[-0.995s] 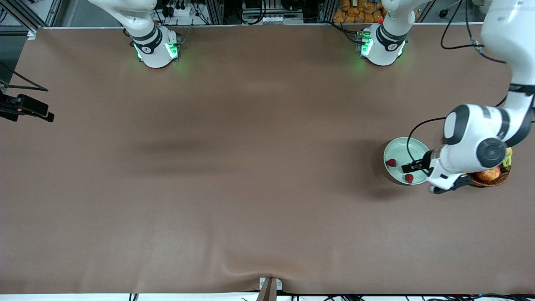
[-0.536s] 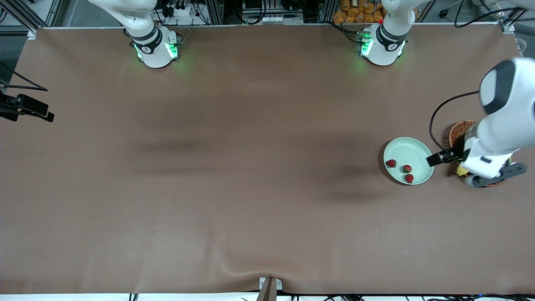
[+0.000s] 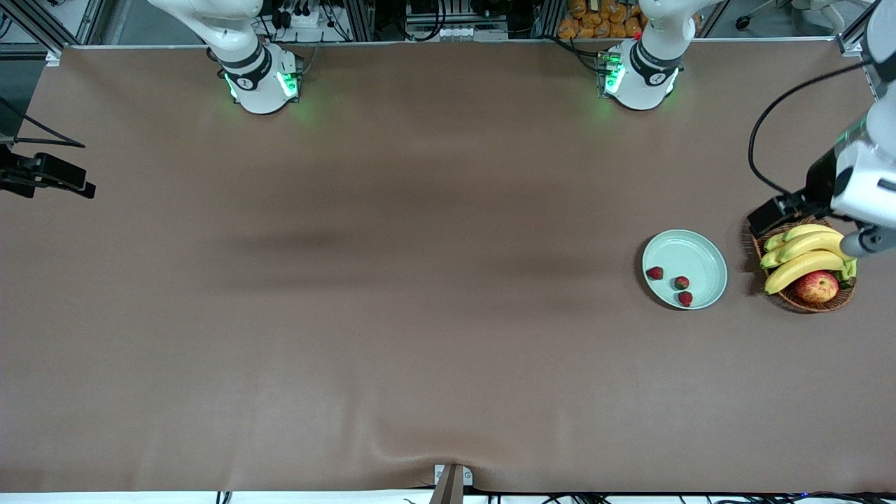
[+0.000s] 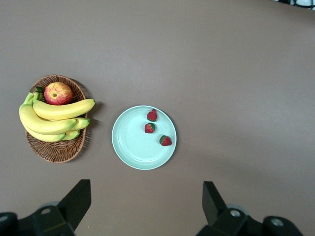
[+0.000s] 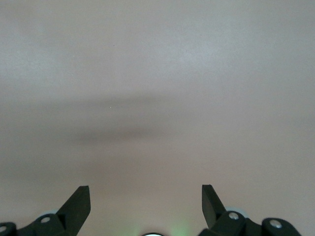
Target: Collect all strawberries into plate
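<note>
Strawberries (image 4: 152,115), three tiny red ones, lie in the pale mint-green round plate (image 4: 133,147) below our left gripper (image 4: 146,206), wide open and empty, so collecting looks done; our right gripper (image 5: 146,206) waits, open and empty.

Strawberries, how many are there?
3, all on the plate: one strawberry by the rim toward the right arm's end, one near the middle, one by the rim nearest the front camera. None look hidden.
</note>
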